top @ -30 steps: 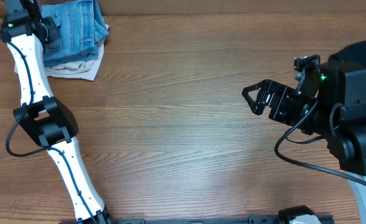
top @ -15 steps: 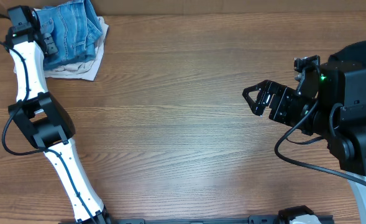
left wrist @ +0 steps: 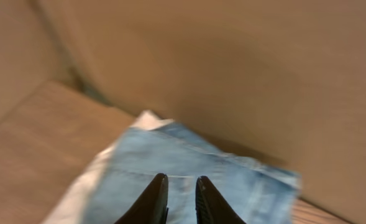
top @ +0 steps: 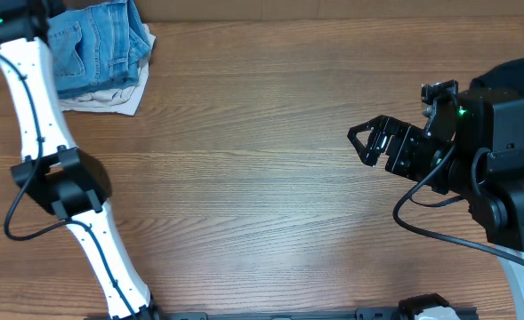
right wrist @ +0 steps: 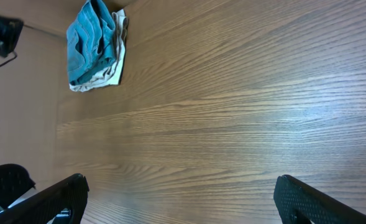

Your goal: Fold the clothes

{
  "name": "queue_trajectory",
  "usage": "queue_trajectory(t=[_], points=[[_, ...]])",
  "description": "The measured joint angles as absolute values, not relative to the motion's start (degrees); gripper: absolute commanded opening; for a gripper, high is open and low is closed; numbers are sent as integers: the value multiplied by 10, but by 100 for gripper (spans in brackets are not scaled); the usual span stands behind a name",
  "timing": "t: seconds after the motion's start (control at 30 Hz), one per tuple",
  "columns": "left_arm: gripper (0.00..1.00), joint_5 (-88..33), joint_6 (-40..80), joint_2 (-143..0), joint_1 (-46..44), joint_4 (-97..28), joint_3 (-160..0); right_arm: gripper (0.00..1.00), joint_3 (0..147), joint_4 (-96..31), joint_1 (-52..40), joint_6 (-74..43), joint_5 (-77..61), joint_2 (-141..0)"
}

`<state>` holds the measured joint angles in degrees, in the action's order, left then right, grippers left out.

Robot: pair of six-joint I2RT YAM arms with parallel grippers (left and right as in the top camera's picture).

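Light-blue denim jeans [top: 97, 49] lie folded into a compact, slightly rumpled bundle at the far left corner of the tabletop [top: 262, 178], resting on a flat off-white garment [top: 110, 98] whose edge shows along the bundle's near and right sides

The left arm [top: 39, 107] stretches out long with its elbow bent, its wrist just left of the jeans [top: 101, 49]. The left tool [left wrist: 181, 179] hangs above them, fingers barely parted, empty. Well right of the jeans, the right tool [top: 358, 147] gapes wide, empty.

Wooden table [top: 262, 178] bears folded jeans [top: 97, 49] atop off-white garment [top: 110, 96].
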<state>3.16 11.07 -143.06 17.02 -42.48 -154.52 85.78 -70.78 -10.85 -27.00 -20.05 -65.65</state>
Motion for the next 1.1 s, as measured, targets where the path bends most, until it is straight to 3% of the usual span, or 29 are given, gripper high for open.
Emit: queue_trajectory(t=[0.3, 0.53, 0.9, 1.1], points=[[35, 19, 115, -1525, 113, -350, -1545, 99, 858, -726, -109, -270, -201, -656], [42, 14, 117, -1614, 106, -368, -1542, 99, 858, -731, -109, -270, -201, -656], [49, 17, 88, -1570, 106, -394, -1541, 99, 858, -731, -109, -270, -194, -657], [42, 50, 85, -1472, 113, -377, -1541, 99, 858, -730, -109, -270, -194, -657]])
